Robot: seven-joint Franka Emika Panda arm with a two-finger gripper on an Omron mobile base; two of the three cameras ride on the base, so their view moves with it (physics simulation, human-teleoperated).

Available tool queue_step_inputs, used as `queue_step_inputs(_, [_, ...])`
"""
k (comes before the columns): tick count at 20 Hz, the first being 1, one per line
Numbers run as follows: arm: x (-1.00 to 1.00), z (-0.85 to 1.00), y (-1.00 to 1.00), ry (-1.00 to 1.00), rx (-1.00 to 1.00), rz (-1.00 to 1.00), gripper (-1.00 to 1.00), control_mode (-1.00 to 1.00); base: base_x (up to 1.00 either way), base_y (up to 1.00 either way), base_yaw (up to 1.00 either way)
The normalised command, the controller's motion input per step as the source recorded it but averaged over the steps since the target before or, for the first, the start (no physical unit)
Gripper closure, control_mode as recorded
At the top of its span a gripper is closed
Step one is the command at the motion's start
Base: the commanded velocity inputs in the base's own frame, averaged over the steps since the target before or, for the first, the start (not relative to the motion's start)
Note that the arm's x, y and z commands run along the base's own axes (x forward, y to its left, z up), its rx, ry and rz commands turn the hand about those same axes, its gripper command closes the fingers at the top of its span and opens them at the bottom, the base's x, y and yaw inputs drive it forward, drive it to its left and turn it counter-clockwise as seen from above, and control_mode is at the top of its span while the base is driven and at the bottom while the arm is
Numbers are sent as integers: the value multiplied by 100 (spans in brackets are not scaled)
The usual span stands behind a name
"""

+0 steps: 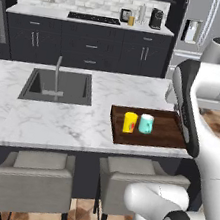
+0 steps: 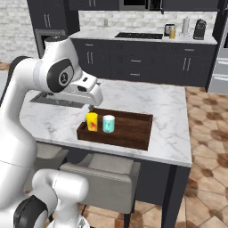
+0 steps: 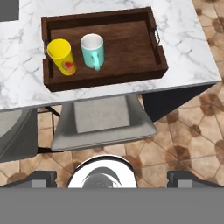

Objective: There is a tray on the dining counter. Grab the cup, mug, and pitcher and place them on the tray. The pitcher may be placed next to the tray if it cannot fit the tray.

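Logging what I have from the remote station. Item one: tray [image 3: 144,39], dark wood, on the dining counter [image 1: 55,118] near its edge, above a grey stool [image 3: 101,114]. Item two: cup [image 3: 61,56], yellow, upright in the tray's end nearest the sink [image 1: 60,86]. Item three: mug [image 3: 92,51], teal, upright just beside the cup, apart from it; its handle shows in the hand view. Both sit crowded to one end, which I judge leaves the bare stretch of tray free for the third vessel. Item four: pitcher [image 1: 131,20], a small amber shape on the far back counter by the dark appliances, too small to confirm. Item five: gripper [image 3: 112,179], raised over the stool, fingers [image 3: 41,178] spread wide with nothing between them. In the left base view the arm's own links cover the hand, and one tray corner.
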Motion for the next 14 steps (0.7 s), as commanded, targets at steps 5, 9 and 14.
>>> queue_step_inputs(5, [-20,-10,0,0,1,3,-100,-100,0,0,0])
queue_step_inputs(9, [-14,0,0,0,1,1,-100,-100,0,0,0])
queue_step_inputs(14, [-4,0,0,0,0,0,-100,100,-26,-14,0])
